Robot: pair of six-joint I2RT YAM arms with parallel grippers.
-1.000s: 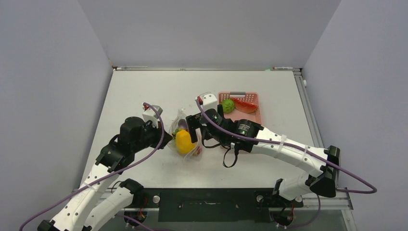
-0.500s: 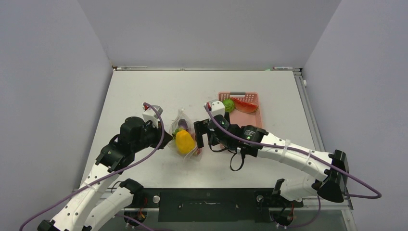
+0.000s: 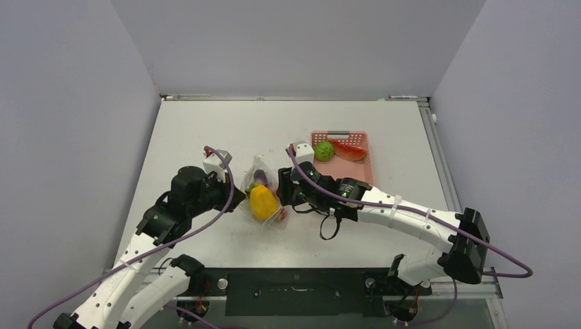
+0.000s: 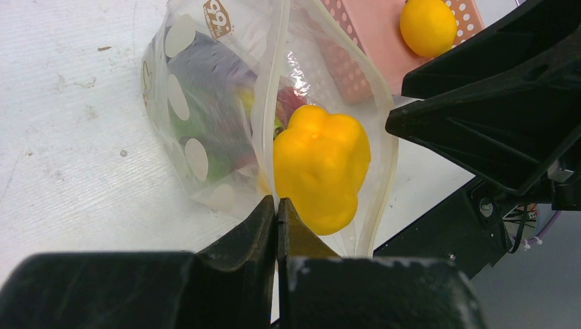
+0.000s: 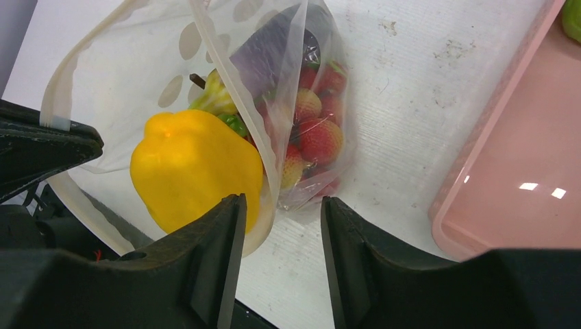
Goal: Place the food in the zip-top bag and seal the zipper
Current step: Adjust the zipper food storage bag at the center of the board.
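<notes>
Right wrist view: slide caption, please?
Yellow pepper sits in the mouth of the zip-top bag; open right gripper straddles its rim.

The top external view looks down from high at the near edge over the whole tabletop (image 3: 205,130). Both wrist views hang close over the zip-top bag (image 4: 205,103), facing it from opposite sides; all three share the yellow pepper (image 4: 320,171)

Overhead: zip-top bag (image 3: 259,170) half buried under both wrists; yellow pepper inside still plain to see.
Left wrist: purple and green pieces (image 4: 212,89) blur behind the bag's dotted film; pink basket (image 4: 380,38) cut by top edge.
Right wrist: green fruit (image 5: 573,17) only a corner sliver; yellow pepper (image 5: 195,168) bottom hidden behind a right gripper (image 5: 281,205) finger.
</notes>
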